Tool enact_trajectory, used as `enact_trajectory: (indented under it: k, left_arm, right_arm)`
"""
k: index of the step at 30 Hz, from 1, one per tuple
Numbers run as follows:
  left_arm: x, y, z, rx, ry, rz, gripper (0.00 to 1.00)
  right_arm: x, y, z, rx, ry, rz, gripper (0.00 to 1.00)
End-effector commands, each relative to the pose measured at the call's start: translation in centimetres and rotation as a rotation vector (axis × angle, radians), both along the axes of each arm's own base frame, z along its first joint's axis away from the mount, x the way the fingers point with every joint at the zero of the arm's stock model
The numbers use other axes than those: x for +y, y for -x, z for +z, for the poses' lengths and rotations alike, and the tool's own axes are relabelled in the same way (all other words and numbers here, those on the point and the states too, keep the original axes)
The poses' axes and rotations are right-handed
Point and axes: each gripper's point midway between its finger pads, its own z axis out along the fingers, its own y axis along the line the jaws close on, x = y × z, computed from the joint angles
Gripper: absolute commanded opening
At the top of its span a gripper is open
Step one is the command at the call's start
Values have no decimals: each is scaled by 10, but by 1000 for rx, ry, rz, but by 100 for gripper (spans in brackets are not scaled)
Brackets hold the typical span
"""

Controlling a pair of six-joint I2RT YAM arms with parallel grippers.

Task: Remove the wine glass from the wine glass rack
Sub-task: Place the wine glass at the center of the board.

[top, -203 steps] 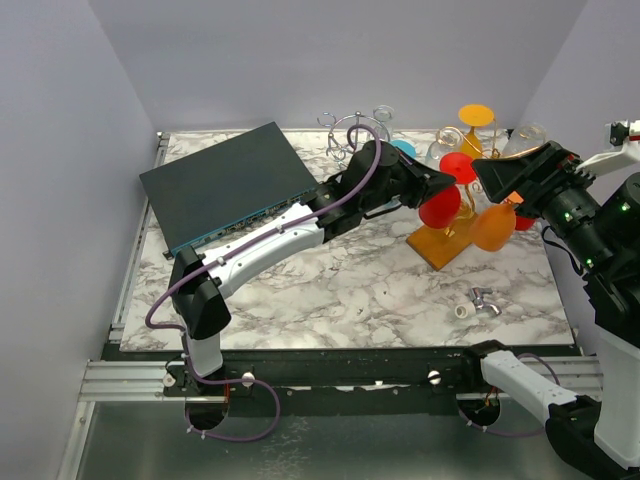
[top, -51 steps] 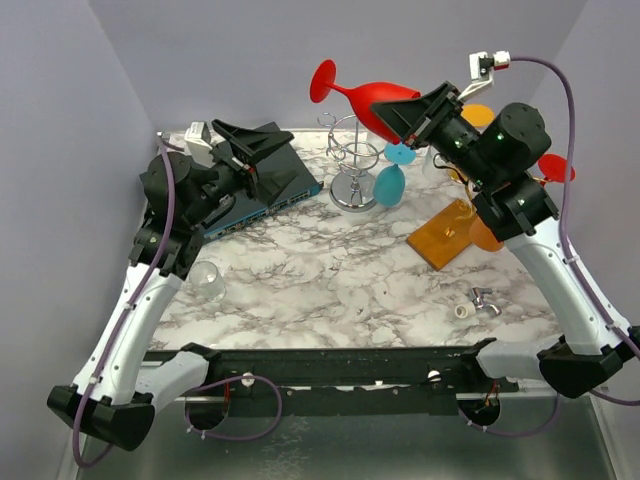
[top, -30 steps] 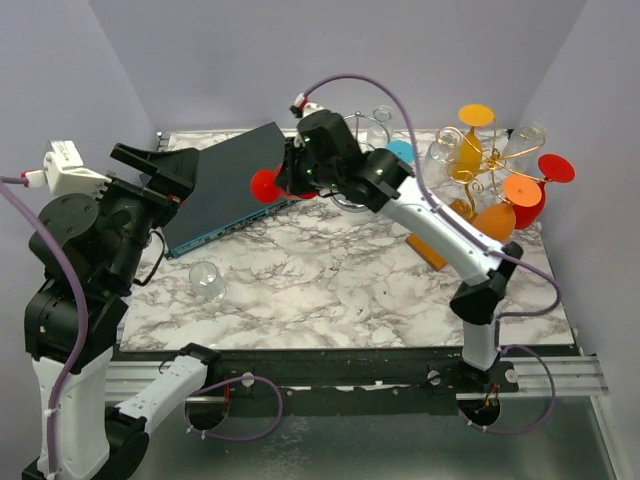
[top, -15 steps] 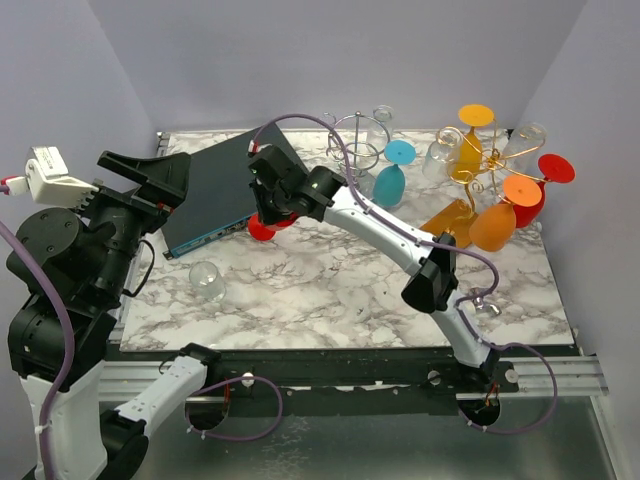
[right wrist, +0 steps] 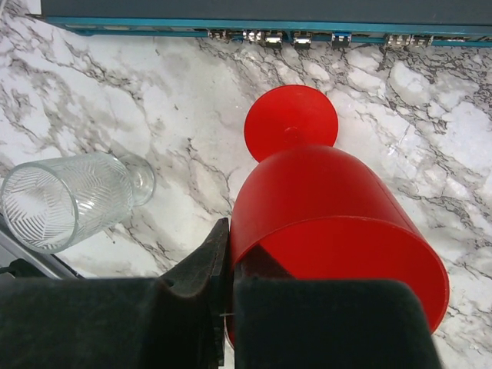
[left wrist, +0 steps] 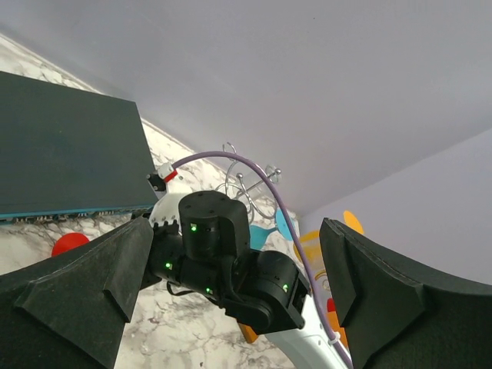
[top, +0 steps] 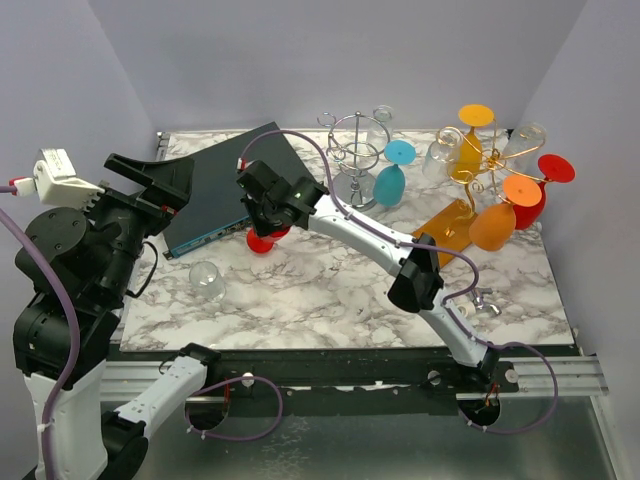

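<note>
My right gripper is shut on the rim of a red wine glass, one finger outside the bowl and one inside. The glass's round foot sits low over the marble, just in front of the dark box; I cannot tell whether it touches. In the top view the right gripper and the red wine glass are left of centre, far from the gold wine glass rack at the back right. My left gripper hangs open, raised at the left, with nothing in it.
A dark box with a teal edge lies at the back left. A clear tumbler stands upright near the red glass. A silver rack holds a blue glass. Orange and red glasses hang on the gold rack.
My right arm has carried the red glass down and toward the near side, from over the box's edge to just above the marble. The left arm has risen and swung out to the left.
</note>
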Motion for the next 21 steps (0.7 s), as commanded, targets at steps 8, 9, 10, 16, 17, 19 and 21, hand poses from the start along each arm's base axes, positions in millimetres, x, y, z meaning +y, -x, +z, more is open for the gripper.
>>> enact_trajectory:
  k: [8,9,10,16,17,19,21]
  left_arm:
    - [1,-2,-4,2,-22,6,99]
    - [1,-3,-4,1,-21,6,99]
    - [1,-3,-4,1,-22,6,99]
    - [2,-4,-4,0,-29,10,99]
    - [2,-4,-4,0,-32,10,99]
    - [2,-4,-4,1,-33,11,99]
    - [3,-4,-5,2,-35,15,99]
  right_arm:
    - [10,7,-4,2,0,39,24]
    - [11,7,-3,0,-5,42,27]
    - [12,7,-2,-2,-7,43,30]
    - [17,6,2,-8,-33,47,38]
    - [19,6,5,-10,-40,50,39]
    - [21,7,10,-15,-58,53,42]
    - [24,7,16,-22,-77,58,44]
